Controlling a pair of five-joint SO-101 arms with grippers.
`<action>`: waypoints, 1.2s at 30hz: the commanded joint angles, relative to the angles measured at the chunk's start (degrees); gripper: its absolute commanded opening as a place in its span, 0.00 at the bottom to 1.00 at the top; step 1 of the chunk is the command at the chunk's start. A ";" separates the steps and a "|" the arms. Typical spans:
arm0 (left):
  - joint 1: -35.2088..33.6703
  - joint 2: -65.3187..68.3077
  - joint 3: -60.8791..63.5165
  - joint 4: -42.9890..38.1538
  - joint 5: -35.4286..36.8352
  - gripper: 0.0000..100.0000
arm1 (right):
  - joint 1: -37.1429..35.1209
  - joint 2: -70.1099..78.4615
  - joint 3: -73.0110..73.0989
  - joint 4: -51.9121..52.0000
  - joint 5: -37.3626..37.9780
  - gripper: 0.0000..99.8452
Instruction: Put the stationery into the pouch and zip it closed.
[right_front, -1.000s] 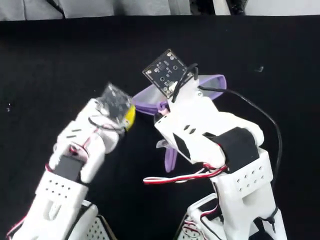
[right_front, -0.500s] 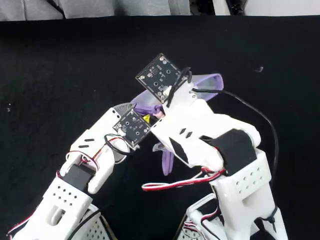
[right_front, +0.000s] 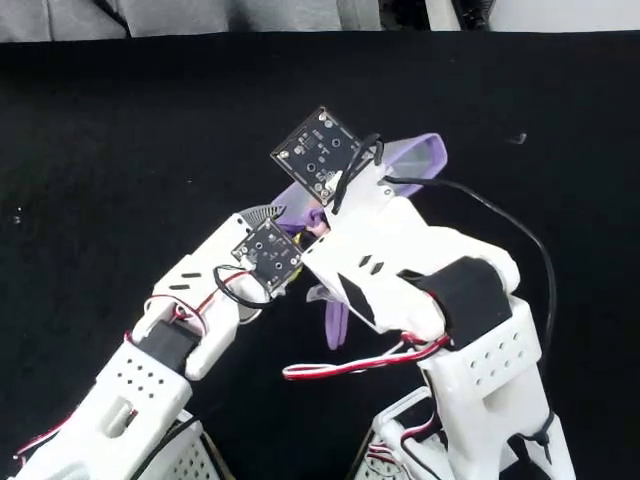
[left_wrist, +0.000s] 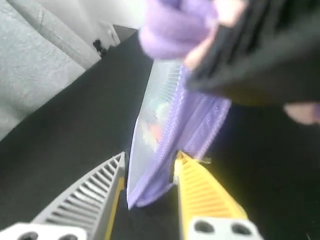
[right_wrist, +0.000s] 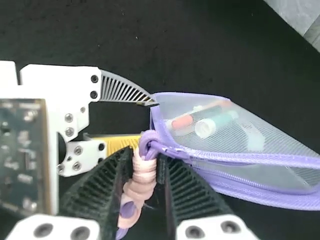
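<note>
The purple mesh pouch (right_front: 420, 155) hangs over the middle of the black table, partly under the two arms. Pens and other stationery (right_wrist: 200, 122) show through its mesh (right_wrist: 240, 145). My right gripper (right_wrist: 145, 155) is shut on the pink and purple zip-pull cord (right_wrist: 142, 172) at the pouch's near end, seen in the high view as well (right_front: 318, 222). My left gripper (left_wrist: 150, 156) is open, its grey finger (left_wrist: 95, 192) and yellow finger (left_wrist: 202, 192) on either side of the pouch's end corner (left_wrist: 150, 190). Both grippers meet at that same end (right_front: 288, 224).
Black cloth (right_front: 120, 140) covers the table, with free room to the left, right and back. A purple elongated thing (right_front: 337, 322) lies under the right arm; I cannot tell what it is. A black cable (right_front: 520, 230) loops off the right arm.
My left arm has swung right and forward until its gripper straddles the pouch's end. The right gripper, still holding the cord, has hardly moved.
</note>
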 joint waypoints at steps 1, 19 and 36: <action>3.74 -8.00 -3.56 8.97 -0.35 0.17 | -0.70 -1.71 -1.19 -3.69 -0.35 0.01; 6.81 -15.03 -2.33 9.58 3.69 0.17 | -0.97 -1.80 -1.19 -2.20 -0.44 0.01; 3.47 10.81 -10.24 -6.51 6.86 0.17 | -0.09 -2.15 -1.19 0.35 -0.18 0.01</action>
